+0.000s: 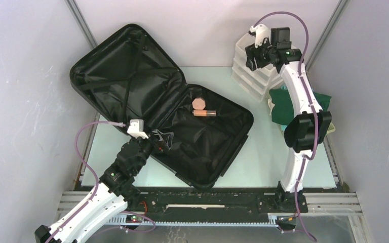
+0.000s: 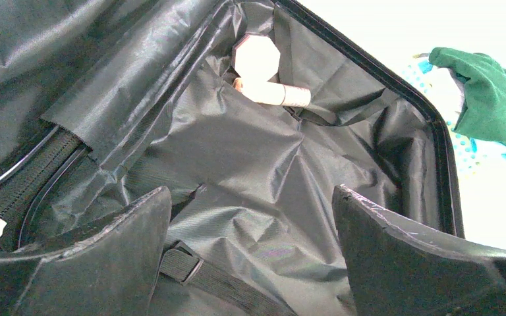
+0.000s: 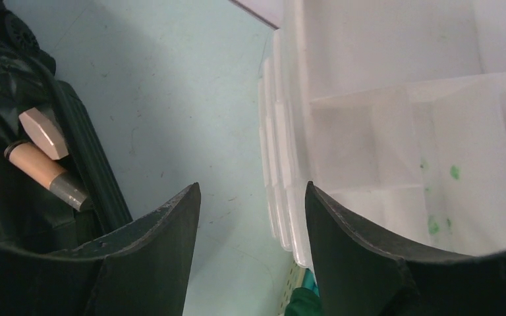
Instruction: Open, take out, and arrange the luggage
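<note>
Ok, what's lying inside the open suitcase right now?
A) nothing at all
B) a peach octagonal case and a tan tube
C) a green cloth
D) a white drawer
B: a peach octagonal case and a tan tube lie close together on the black lining of the luggage, near its far rim. The green cloth sits outside it, to the right.

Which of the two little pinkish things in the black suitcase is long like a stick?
The peach tube with a grey cap, lying on its side; the pale pink piece beside it is flat and eight-sided.
</note>
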Available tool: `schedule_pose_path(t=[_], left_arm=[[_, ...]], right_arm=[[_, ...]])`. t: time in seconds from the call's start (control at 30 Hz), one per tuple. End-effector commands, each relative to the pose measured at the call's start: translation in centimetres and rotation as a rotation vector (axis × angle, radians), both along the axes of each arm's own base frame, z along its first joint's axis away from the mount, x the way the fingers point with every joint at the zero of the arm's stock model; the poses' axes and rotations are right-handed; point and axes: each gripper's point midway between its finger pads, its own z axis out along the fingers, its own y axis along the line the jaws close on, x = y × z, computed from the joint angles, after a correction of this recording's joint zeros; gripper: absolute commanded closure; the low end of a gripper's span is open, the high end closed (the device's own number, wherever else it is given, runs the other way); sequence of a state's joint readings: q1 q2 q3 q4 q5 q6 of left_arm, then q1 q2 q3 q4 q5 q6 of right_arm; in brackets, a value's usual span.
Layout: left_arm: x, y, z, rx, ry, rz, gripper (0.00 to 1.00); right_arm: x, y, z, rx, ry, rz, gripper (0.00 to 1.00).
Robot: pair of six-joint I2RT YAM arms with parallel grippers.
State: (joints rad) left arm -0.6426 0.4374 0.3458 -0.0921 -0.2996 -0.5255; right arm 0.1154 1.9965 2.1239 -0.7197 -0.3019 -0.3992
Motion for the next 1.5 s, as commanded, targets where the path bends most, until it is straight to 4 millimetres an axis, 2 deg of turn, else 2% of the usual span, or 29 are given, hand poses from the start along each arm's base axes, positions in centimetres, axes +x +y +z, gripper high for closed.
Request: schedule_pose_path(t=[0.0,0.33,0.53,0.6,0.73,0.83,0.97,1.07,1.23,1.3,1.47], left_arm=[[0.0,-0.1,0.1,-0.026,-0.006,-0.001,0.04],[0.1,-0.2,0.0,-0.024,-0.003,0.0,0.04],[0.1,-0.3,0.2,-0.032,-0.003,-0.006,0.04],[0.1,-0.5,0.2,-0.037,-0.003,-0.012,0.04],[0.2,-1.1,0.6,-0.075,-0.013,-0.034,0.05],[0.3,-1.9,1.3,-0.118,-0.03,-0.056,0.05],[0.3,-3.3,2.6,-0.191,-0.057,-0.109,0.05],[0.4,-4.9,4.1,-0.277,-0.097,-0.169,0.06],[1.3,-8.0,7.2,-0.377,-0.132,-0.273,0.07],[1.8,-9.8,9.0,-0.416,-0.138,-0.338,0.07],[4.5,-14.5,12.1,-0.528,-0.1,-0.449,0.06]], right_arm=[[0.9,-1.6,1.1,0.034,-0.01,-0.041,0.33],[1.9,-4.7,-2.1,-0.025,0.051,-0.119,0.35],[1.9,-5.0,-3.9,-0.049,0.093,-0.118,0.39],[1.8,-4.8,-4.2,-0.044,0.105,-0.104,0.45],[1.6,-4.4,-4.1,-0.038,0.111,-0.083,0.69],[1.4,-4.3,-3.8,-0.042,0.111,-0.072,0.78],[0.9,-3.8,-2.7,-0.033,0.105,-0.029,0.92],[-0.2,-2.7,-0.6,0.001,0.077,0.039,1.0],[-1.5,-1.2,3.5,0.069,-0.006,0.109,1.0],[-1.9,-0.6,5.0,0.113,-0.027,0.121,1.0],[-3.1,0.6,7.7,0.235,-0.035,0.139,1.0]])
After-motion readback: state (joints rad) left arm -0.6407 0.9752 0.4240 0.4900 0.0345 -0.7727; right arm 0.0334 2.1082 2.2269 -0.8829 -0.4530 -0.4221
